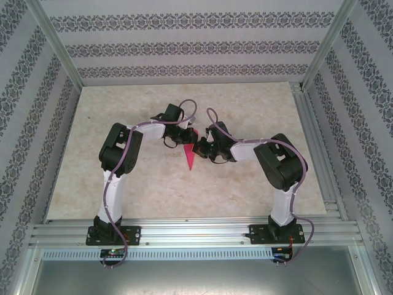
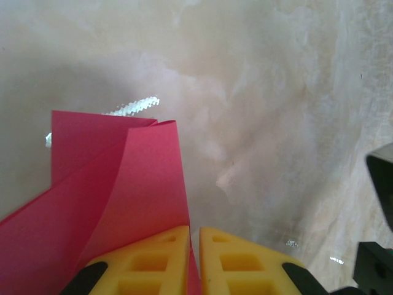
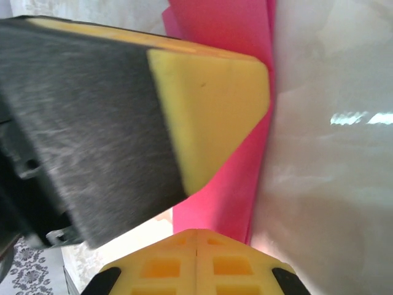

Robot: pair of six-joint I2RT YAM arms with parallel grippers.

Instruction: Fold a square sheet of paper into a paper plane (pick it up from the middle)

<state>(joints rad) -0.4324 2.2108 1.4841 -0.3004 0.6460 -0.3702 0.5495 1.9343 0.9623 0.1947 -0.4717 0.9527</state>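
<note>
The pink sheet of paper (image 1: 191,158) is folded into a narrow dart, the paper plane shape, with its sharp tip pointing toward the near edge of the table. My left gripper (image 1: 188,137) is part open at its wide end. In the left wrist view a thin pink strip of the paper (image 2: 123,184) runs between the yellow fingers of the left gripper (image 2: 194,246). My right gripper (image 1: 198,148) stands just right of the paper, shut with nothing between its pads. In the right wrist view the right gripper (image 3: 196,236) sits at the edge of the paper (image 3: 236,178), and a left finger (image 3: 209,104) lies over the paper.
The beige marbled table top (image 1: 153,184) spreads around both arms. Aluminium rails (image 1: 196,230) run along the near edge and the right side (image 1: 316,147). Patterned walls (image 1: 196,43) close in the back and sides. A dark part of the right arm (image 2: 377,246) sits close by the left gripper.
</note>
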